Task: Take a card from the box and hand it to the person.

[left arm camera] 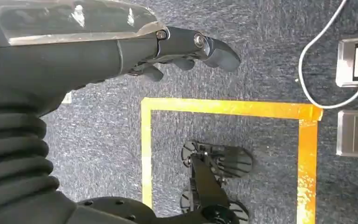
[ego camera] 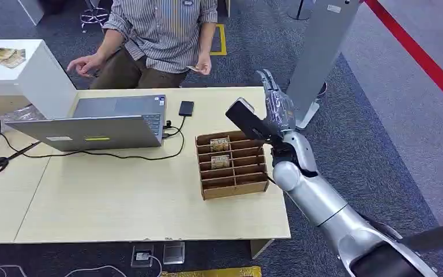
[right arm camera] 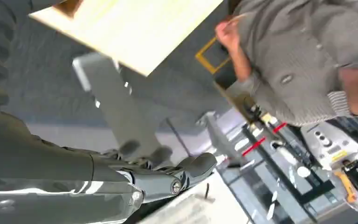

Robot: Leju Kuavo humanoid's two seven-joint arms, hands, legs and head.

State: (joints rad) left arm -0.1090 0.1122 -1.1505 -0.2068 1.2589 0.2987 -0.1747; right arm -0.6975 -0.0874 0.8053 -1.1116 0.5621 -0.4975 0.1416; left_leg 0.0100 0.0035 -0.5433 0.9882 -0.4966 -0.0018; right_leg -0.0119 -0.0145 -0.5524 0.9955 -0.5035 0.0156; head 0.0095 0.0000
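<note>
wooden box, raised right hand

pale wood surface (ego camera: 121, 196) carries a grey laptop (ego camera: 101, 122), then the slotted wooden box (ego camera: 231, 164) with cards (ego camera: 220, 161) in its slots. right hand (ego camera: 272, 115) held above the box's far corner, gripping nothing. left hand (left arm camera: 186, 49) hangs empty over the carpet, fingers loosely curled.

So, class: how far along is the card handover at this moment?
Done: the right hand is raised above the box, near the person. In hand: nothing; cards sit in two box slots. Left: nothing, the card is in the person's hand.
</note>
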